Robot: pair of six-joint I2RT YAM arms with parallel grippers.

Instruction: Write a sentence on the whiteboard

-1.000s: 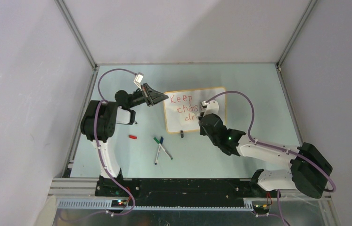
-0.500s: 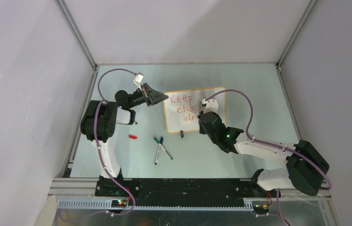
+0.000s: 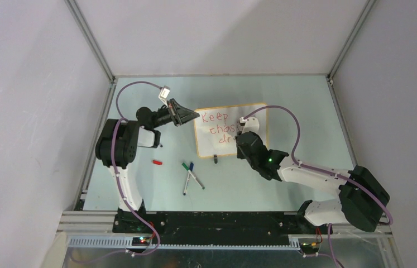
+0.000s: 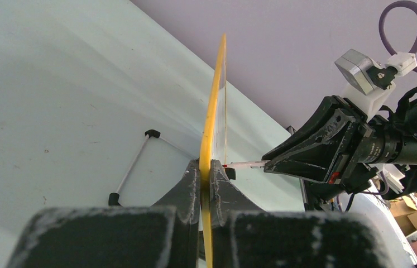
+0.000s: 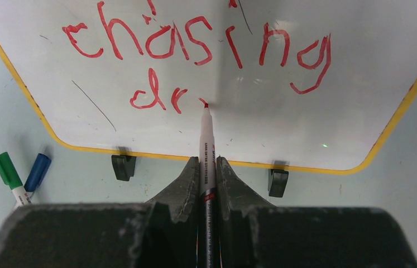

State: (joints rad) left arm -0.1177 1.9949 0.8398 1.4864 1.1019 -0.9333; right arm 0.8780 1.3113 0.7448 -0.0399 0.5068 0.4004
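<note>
The whiteboard (image 3: 253, 114), glossy white with a yellow frame, leans on the table's middle. My left gripper (image 3: 195, 116) is shut on its left edge; in the left wrist view the frame (image 4: 212, 100) runs edge-on between the fingers of that gripper (image 4: 206, 167). My right gripper (image 5: 207, 164) is shut on a red marker (image 5: 204, 134), whose tip touches the board just right of the "dr". The sentence (image 5: 195, 42) in red reads "chasing" with "dr" below; the top view shows "Keep" (image 3: 215, 118) above. The right gripper (image 3: 240, 131) covers the end of "chasing" there.
A green marker (image 3: 185, 166) and a blue marker (image 3: 191, 166) lie crossed in front of the board, seen also as green (image 5: 6, 167) and blue (image 5: 39, 167). A red cap (image 3: 157, 162) lies left of them. Black clip feet (image 5: 123, 166) (image 5: 277, 181) stand under the board.
The right arm has shifted slightly, its elbow drawing in toward the board, with the marker kept on the third line. The left arm and board have not moved.
</note>
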